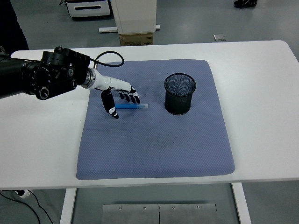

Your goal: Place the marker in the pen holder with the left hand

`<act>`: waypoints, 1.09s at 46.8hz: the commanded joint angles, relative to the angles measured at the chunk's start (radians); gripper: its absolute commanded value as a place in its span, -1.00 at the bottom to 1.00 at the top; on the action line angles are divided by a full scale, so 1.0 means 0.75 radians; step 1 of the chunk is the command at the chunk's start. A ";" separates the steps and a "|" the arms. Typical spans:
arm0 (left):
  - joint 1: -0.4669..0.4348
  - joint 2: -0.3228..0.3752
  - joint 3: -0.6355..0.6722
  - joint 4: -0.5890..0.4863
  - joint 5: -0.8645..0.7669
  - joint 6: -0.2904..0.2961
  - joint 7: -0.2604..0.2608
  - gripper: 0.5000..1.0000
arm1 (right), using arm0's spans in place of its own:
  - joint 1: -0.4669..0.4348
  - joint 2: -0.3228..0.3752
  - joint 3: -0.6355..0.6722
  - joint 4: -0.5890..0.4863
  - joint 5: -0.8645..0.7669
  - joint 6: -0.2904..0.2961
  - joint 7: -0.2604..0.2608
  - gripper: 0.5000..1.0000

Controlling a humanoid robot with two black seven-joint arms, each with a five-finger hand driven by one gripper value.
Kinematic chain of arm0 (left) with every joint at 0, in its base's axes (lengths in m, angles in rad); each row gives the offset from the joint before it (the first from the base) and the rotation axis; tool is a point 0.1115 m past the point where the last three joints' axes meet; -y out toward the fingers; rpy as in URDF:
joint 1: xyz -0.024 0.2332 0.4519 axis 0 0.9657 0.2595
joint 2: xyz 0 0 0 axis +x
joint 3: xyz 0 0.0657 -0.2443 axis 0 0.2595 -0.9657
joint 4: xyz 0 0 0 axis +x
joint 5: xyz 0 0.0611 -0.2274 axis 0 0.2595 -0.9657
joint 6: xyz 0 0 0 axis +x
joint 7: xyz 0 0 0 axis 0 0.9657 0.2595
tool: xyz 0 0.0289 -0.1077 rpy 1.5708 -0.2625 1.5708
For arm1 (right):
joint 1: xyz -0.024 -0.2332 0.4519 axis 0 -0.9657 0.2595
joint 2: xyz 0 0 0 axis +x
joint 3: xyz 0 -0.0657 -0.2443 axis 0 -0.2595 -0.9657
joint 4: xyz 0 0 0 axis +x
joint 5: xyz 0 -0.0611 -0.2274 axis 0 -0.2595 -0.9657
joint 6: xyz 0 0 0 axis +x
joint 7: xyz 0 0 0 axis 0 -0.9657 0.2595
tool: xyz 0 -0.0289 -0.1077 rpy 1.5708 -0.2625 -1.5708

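Observation:
A blue marker [133, 107] lies flat on the blue-grey mat [154, 140], pointing left to right. To its right stands a black mesh pen holder [179, 94], upright and open at the top. My left hand [122, 103] reaches in from the left edge and hovers right over the marker's left end. Its fingers curl down just behind the marker and its thumb hangs in front of it. The hand holds nothing. The marker's left end is partly hidden by the fingers. The right arm does not show.
The mat covers the middle of the white table [261, 84]. A black cable [106, 57] loops up behind my left forearm. Beyond the table's far edge stand a cardboard box [135, 38] and white furniture.

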 commanded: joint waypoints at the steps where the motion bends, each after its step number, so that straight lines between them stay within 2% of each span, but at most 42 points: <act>1: 0.000 -0.005 0.000 0.000 0.001 0.000 -0.002 -0.09 | 0.000 0.000 -0.001 0.000 0.000 0.000 0.000 1.00; 18: 0.002 -0.007 0.000 0.000 0.060 0.004 0.000 -0.13 | 0.000 0.000 -0.001 0.000 0.000 0.000 0.000 1.00; 24: 0.002 -0.009 0.000 0.000 0.082 0.008 -0.002 -0.22 | 0.000 0.000 -0.001 0.000 0.000 0.000 0.000 1.00; 32: 0.004 -0.019 0.000 0.000 0.101 0.012 -0.002 -0.48 | 0.000 0.000 0.001 0.000 0.000 0.000 0.000 1.00; 51: 0.008 -0.027 0.000 -0.002 0.138 0.014 -0.002 -0.57 | 0.000 0.000 -0.001 0.000 0.000 0.000 0.000 1.00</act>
